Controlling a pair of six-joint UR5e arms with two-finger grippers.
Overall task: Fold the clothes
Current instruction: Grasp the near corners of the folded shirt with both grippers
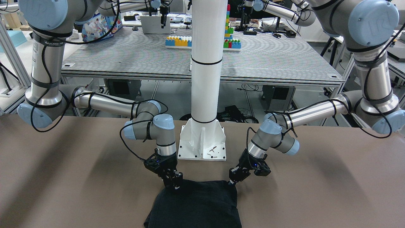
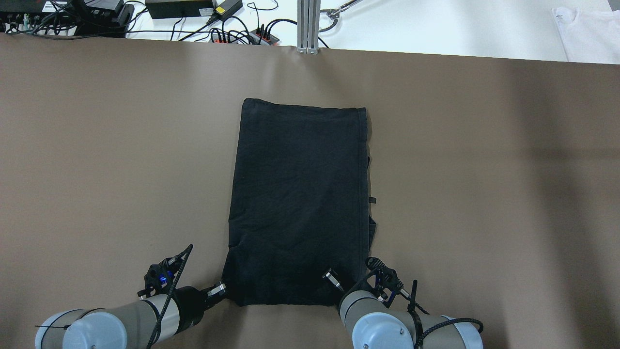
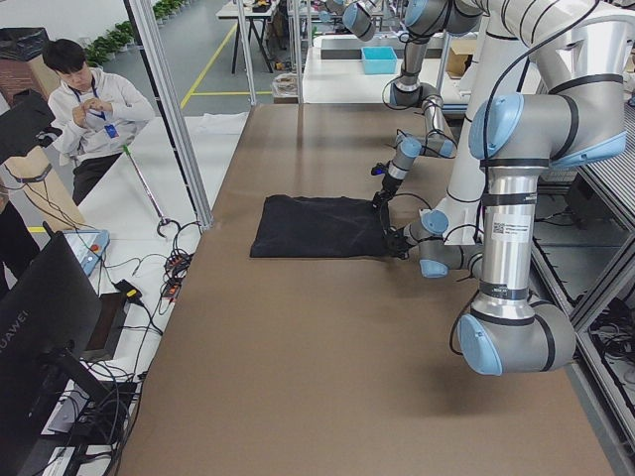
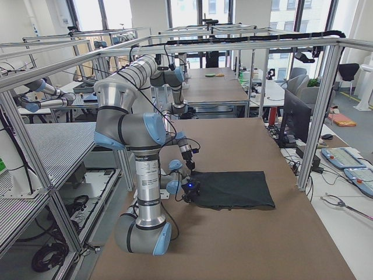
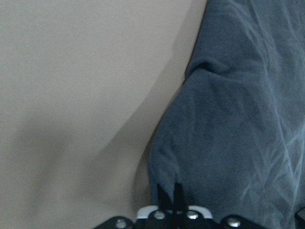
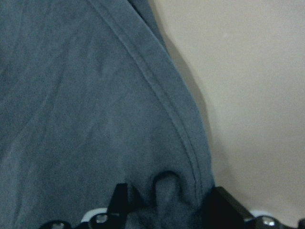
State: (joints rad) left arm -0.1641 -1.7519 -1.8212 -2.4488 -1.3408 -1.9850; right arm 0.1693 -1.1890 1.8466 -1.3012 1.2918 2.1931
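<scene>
Black garment (image 2: 298, 203) lies flat on the table (image 2: 97, 145), centre of the overhead frame. Left end effector (image 2: 220, 289) pinched closed on its lower-left corner; right end effector (image 2: 332, 279) closing on bunched fabric near the lower-right corner.

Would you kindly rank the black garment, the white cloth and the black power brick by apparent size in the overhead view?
1. Black garment.
2. White cloth, cut off by the frame's edge.
3. Black power brick, also cut off.
</scene>
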